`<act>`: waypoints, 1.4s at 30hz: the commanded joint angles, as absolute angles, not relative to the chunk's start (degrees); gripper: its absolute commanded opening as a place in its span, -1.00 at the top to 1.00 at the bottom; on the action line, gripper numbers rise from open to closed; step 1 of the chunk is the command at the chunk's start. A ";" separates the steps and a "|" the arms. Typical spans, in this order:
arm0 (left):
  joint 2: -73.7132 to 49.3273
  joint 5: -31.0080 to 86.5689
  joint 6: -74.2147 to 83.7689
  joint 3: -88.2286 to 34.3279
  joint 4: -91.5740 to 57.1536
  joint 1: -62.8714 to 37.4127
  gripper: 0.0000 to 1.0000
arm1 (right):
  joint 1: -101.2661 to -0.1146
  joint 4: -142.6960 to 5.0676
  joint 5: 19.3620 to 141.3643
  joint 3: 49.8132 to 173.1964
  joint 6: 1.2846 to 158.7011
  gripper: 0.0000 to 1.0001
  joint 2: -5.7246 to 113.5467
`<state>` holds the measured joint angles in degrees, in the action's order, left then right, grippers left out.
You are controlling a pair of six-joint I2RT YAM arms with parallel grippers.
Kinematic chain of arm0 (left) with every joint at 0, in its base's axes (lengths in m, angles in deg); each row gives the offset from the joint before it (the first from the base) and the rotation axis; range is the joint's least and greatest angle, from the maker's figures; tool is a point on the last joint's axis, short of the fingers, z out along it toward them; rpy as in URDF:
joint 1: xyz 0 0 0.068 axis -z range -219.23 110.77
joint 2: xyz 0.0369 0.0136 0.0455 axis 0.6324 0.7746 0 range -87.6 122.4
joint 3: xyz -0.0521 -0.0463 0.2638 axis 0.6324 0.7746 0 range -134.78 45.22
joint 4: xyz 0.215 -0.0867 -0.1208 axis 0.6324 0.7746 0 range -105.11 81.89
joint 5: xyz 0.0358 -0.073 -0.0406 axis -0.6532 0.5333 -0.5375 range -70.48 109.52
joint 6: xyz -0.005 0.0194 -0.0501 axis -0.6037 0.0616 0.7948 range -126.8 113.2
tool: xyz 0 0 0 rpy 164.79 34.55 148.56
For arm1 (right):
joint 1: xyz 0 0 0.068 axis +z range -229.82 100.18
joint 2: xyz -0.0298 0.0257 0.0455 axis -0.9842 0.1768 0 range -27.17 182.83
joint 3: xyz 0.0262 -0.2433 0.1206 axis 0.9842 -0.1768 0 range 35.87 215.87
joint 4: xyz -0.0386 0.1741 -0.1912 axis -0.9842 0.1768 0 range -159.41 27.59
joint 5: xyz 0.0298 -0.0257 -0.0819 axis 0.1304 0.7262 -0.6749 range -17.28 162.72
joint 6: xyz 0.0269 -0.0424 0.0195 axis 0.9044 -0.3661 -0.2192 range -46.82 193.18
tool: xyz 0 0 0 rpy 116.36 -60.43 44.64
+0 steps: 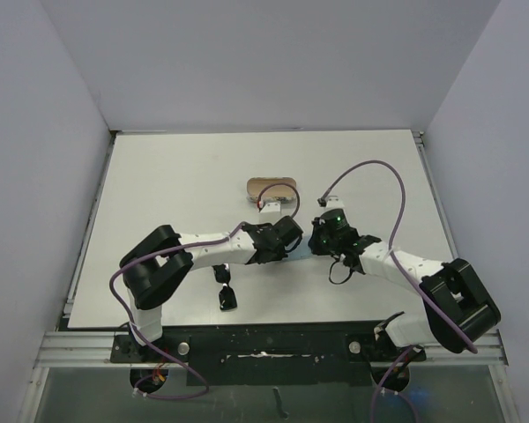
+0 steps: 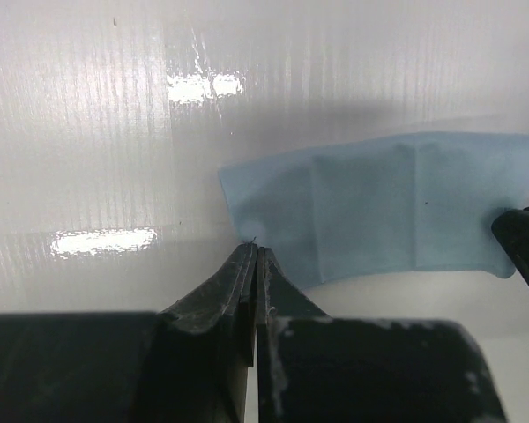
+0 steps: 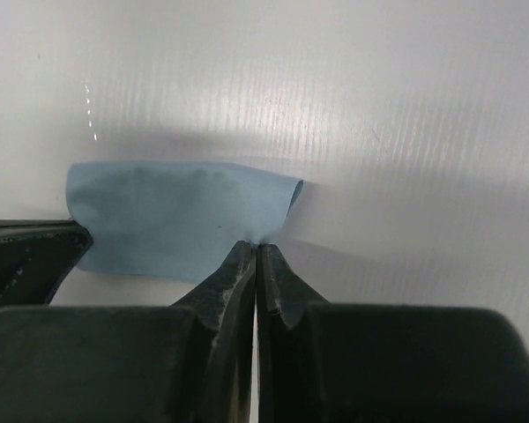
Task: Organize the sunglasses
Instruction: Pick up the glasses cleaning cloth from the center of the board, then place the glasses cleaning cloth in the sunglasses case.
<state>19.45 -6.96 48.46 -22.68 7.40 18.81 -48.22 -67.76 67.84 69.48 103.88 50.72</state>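
Only the overhead view shows the small black-framed sunglasses [image 1: 227, 296]: they lie on the white counter [image 1: 176, 185] near its front edge, partly under the left arm's forearm and well apart from both hands. That view also shows the oval beige-grey patterned case [image 1: 271, 186], lying farther back, just beyond the left hand. Neither wrist camera sees these two things.

The wrist views show what the arms hide from above, the light blue square cloth [image 2: 379, 203] lying between the two hands. The left hand [image 2: 254, 254] has its fingers pressed together with the tips at one corner of the cloth. Whether any fabric is caught there cannot be told. The right hand [image 3: 257, 249] is clamped on the opposite edge, where the fabric curls up into its tips. Each wrist view catches the other hand's dark finger at the far end of the cloth.

Bare counter lies open toward the back and both sides. White walls close it in on three sides.
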 commanded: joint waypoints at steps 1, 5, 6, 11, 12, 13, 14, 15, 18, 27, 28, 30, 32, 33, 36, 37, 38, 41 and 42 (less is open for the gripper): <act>17.41 -9.01 46.39 -25.68 6.88 18.79 1.00 | -47.96 -67.23 65.74 73.37 103.61 1.00 49.84; 16.94 -9.31 45.64 -25.53 6.48 18.37 1.00 | -47.91 -66.62 65.31 74.61 103.50 1.00 50.55; 16.70 -9.12 45.34 -25.39 6.15 18.16 1.00 | -47.92 -66.50 65.21 74.81 103.48 1.00 50.72; 15.11 -7.37 43.33 -24.14 3.77 15.58 1.00 | -47.89 -65.75 64.77 76.28 103.09 1.00 51.39; 14.80 -6.96 42.93 -23.86 3.24 15.01 1.00 | -47.91 -65.66 64.66 76.70 103.00 1.00 51.60; 14.57 -6.97 42.46 -23.79 2.94 14.57 1.00 | -47.89 -65.39 64.60 77.14 102.86 1.00 51.90; 14.46 -7.27 42.00 -23.89 2.94 14.36 1.00 | -47.91 -65.28 64.49 77.66 102.76 1.00 52.18; 14.44 -7.75 41.65 -24.13 3.15 14.20 1.00 | -47.88 -65.20 64.42 78.13 102.65 1.00 52.52; 14.48 -8.47 40.42 -24.70 3.45 13.67 1.00 | -47.81 -64.95 64.08 79.51 102.38 1.00 53.46; 14.51 -7.88 36.08 -27.60 3.14 11.11 1.00 | -47.86 -63.51 63.35 86.14 101.17 1.00 57.47; 14.53 -7.73 35.79 -28.16 3.24 10.69 1.00 | -47.86 -63.32 63.20 87.07 101.01 1.00 58.22; 14.63 -7.31 34.66 -29.21 2.95 10.20 1.00 | -47.85 -63.09 63.02 88.60 100.80 1.00 59.36; 15.06 -7.03 33.61 -30.48 3.14 9.57 1.00 | -47.96 -62.71 62.82 90.29 100.50 1.00 60.37; 15.38 -6.57 33.14 -31.20 3.39 9.12 1.00 | -47.92 -62.52 62.67 91.21 100.28 1.00 60.89; 16.07 -6.40 32.07 -33.00 3.65 8.23 1.00 | -48.00 -62.14 62.54 93.35 99.78 1.00 62.35; 16.27 -6.36 31.66 -33.55 3.68 7.85 1.00 | -48.13 -62.05 62.46 94.03 99.66 1.00 62.86; 16.55 -6.29 31.24 -34.06 3.74 7.57 1.00 | -48.20 -62.04 62.44 94.62 99.59 1.00 63.32; 17.15 -5.86 30.23 -35.19 3.97 6.45 1.00 | -48.56 -61.71 62.65 96.27 99.24 1.00 64.41; 17.20 -5.42 29.94 -35.23 3.76 5.81 1.00 | -48.75 -61.64 62.77 96.59 99.13 1.00 64.60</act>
<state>16.82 -6.61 32.55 -32.10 5.21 7.47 -48.29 -61.16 63.99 93.19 100.40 64.31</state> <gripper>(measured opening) 0.007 0.022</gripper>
